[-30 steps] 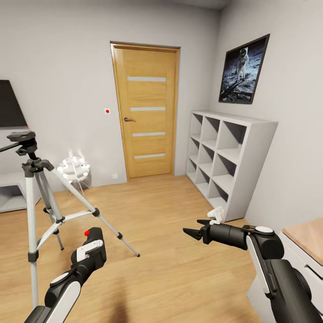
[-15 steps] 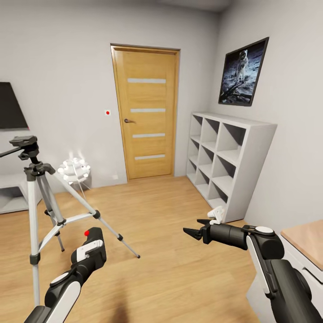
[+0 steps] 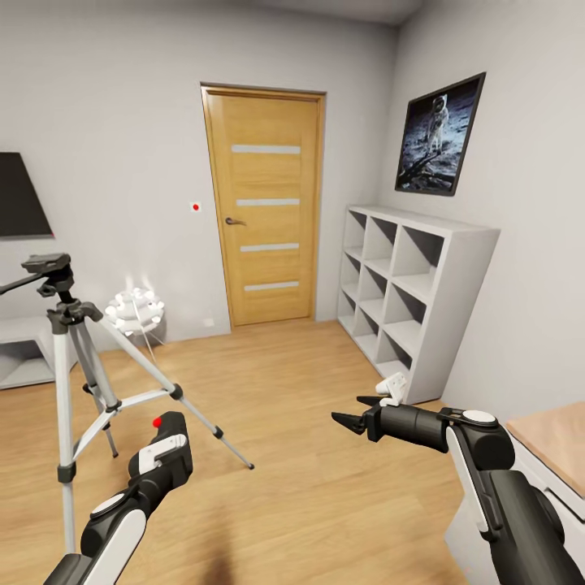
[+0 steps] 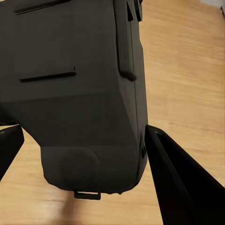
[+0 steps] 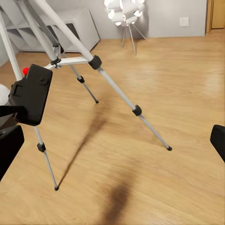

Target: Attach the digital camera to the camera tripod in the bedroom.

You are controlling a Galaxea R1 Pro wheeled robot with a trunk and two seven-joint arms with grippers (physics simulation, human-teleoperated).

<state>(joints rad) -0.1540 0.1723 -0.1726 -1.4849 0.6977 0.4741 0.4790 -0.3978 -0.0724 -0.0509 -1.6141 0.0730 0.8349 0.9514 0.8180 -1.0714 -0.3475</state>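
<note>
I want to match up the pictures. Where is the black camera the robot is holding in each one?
Head view: the digital camera is low on the left, in the left gripper.
Left wrist view: the camera is huge and close, between the two dark fingers.
Right wrist view: the camera is at the left edge.
Shared landmark: the camera tripod stands right beside it.

Bare wood floor (image 3: 325, 487) lies open between both arms; the camera tripod's (image 3: 69, 325) spread legs seemingly crowd the left.
</note>
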